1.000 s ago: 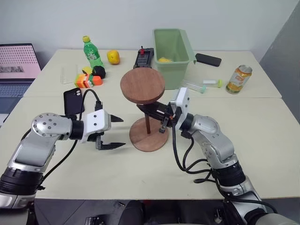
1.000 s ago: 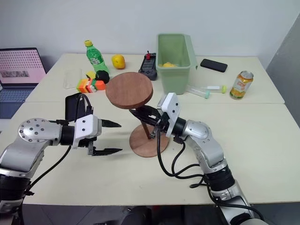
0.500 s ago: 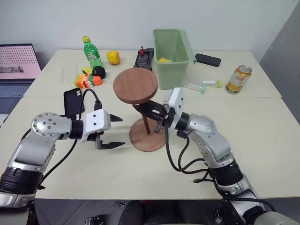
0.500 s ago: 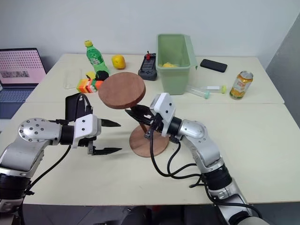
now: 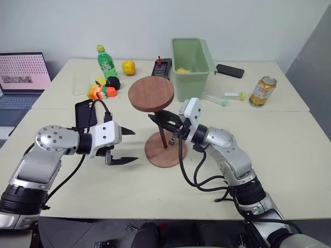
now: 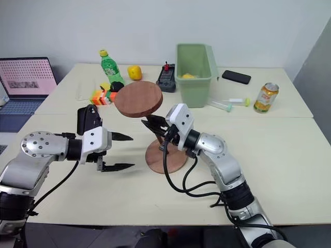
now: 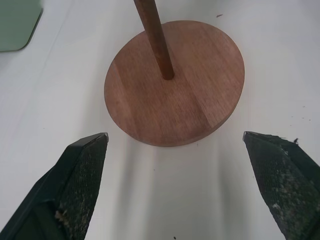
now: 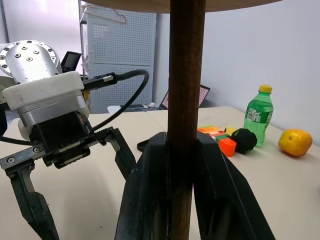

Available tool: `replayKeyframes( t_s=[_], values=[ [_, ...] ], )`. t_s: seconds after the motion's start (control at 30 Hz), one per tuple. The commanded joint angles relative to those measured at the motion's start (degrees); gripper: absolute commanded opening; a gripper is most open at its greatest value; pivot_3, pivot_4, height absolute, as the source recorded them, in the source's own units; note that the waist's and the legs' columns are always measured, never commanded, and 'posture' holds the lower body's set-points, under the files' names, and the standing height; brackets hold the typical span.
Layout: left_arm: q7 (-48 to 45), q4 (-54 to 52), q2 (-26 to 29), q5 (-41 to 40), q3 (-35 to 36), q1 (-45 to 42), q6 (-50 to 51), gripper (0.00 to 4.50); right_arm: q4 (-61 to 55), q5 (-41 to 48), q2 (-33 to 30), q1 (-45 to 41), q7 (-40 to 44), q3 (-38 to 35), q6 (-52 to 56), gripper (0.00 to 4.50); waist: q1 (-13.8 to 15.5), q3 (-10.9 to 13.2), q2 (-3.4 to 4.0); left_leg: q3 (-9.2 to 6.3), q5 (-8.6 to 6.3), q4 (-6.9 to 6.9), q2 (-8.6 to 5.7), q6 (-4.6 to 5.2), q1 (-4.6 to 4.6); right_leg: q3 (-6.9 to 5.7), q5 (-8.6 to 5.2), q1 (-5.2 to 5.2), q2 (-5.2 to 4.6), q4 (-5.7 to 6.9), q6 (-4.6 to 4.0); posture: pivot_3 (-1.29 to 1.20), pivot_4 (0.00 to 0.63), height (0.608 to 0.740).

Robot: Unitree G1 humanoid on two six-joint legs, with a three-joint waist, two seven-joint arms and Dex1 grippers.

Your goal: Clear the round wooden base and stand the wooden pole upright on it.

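Since a second ago the top disc of the pole [image 5: 151,93] had swung a little toward my left, so the stick leaned more, and the right claw [image 5: 164,125] had slid that way with it. My camera had tipped a bit too, so everything behind looked shifted.

Nearest to me, the left claw [image 5: 125,145] hung just over the table [image 5: 289,155] with its two black fingers [image 7: 77,170] wide apart and nothing between them. It sat near the left side of the round base [image 5: 164,150], not touching it.

The base lay flat on the table in the middle. The stick's bottom end sat in the middle of the base [image 7: 172,82], and the stick rose up with a small lean. The round disc on its top end was up in the air, tilted. The right claw's fingers [image 8: 220,190] were pressed together on the stick [image 8: 185,100], part way up.

Farther back on my left I saw a black phone [image 5: 83,112], some bright blocks [image 5: 98,92], a black ball [image 5: 113,82], a green bottle [image 5: 105,60], a lemon [image 5: 128,66] and a laptop [image 5: 25,72]. Behind the pole stood a green bin [image 5: 192,63] with a black box [image 5: 161,67] beside it. On my right lay a clear tube [image 5: 222,96], a drink can [image 5: 260,91] and another phone [image 5: 230,71].
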Motion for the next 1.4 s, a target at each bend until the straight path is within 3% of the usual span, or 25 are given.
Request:
replayKeyframes(
  t_s=[0.03,0.4,0.8,0.87,0.97,1.1,1.23,1.4],
  values=[
    [0.0,-1.5,-0.1,-0.6,0.7,-0.1,-0.1,4.5,6.1,-2.6,-2.2,2.6,-1.4,0.9,6.8,0.24,0.1,0.0,0.0,0.0,0.0,0.0,0.0,0.0,0.0,0.0,0.0,0.0,0.0,0.0,0.0,0.0,0.15,0.74],
    [0.2,-1.8,-0.5,-0.5,0.6,-0.1,0.3,4.5,2.9,-2.7,-4.6,5.2,0.6,3.1,8.1,0.24,0.5,-0.2,0.09,0.0,0.0,-0.08,0.0,0.0,0.0,0.01,0.0,0.02,-0.02,-0.11,0.0,0.0,0.15,0.74],
    [0.3,-2.3,-0.8,-0.6,0.4,-0.4,0.7,4.5,1.4,-0.2,-2.1,2.5,-2.1,0.6,11.4,0.24,0.6,-0.3,0.1,0.01,0.0,-0.37,0.01,0.0,0.04,0.01,0.0,0.03,-0.02,-0.34,0.0,0.0,0.15,0.74],
    [0.2,-2.4,-0.8,-0.6,0.5,-0.4,0.7,4.5,0.5,0.6,-1.9,2.3,-2.0,0.4,12.0,0.94,0.6,-0.3,0.11,0.01,0.01,-0.46,0.02,0.0,0.04,0.01,0.0,0.01,-0.02,-0.39,0.0,0.0,0.15,0.74],
    [0.2,-2.6,-0.8,-0.7,0.5,-0.5,0.9,4.5,-0.9,1.4,-1.9,2.3,-1.6,0.4,13.0,1.57,0.7,0.0,0.1,-0.02,0.0,-0.53,0.04,0.0,-0.04,-0.01,0.0,-0.04,-0.02,-0.48,-0.01,0.0,0.15,0.74],
    [0.2,-3.1,-0.8,-0.8,0.6,-0.3,1.1,4.5,-2.5,1.9,-1.8,2.6,-1.0,0.4,13.8,2.54,0.3,0.1,0.13,0.08,0.02,-0.43,0.02,-0.03,-0.93,0.07,0.02,-0.99,-0.04,-0.35,-0.01,0.0,0.15,0.74],
    [0.2,-3.9,-0.9,-1.3,0.8,-0.2,1.6,4.5,-5.3,2.5,-2.6,2.8,0.4,0.6,14.5,3.3,-0.3,0.1,0.14,0.02,0.02,-0.52,0.12,-0.03,-1.01,0.0,0.02,-1.05,-0.17,-0.45,-0.01,0.0,0.15,0.74],
    [0.8,-4.9,-1.1,-2.1,1.3,-0.2,2.9,4.5,-7.0,1.8,-4.5,2.6,1.4,0.7,14.8,3.3,-0.5,0.1,0.13,0.01,0.02,-0.51,0.08,-0.03,-0.99,-0.01,0.02,-1.02,-0.17,-0.42,-0.01,0.0,0.15,0.74]
  ],
)
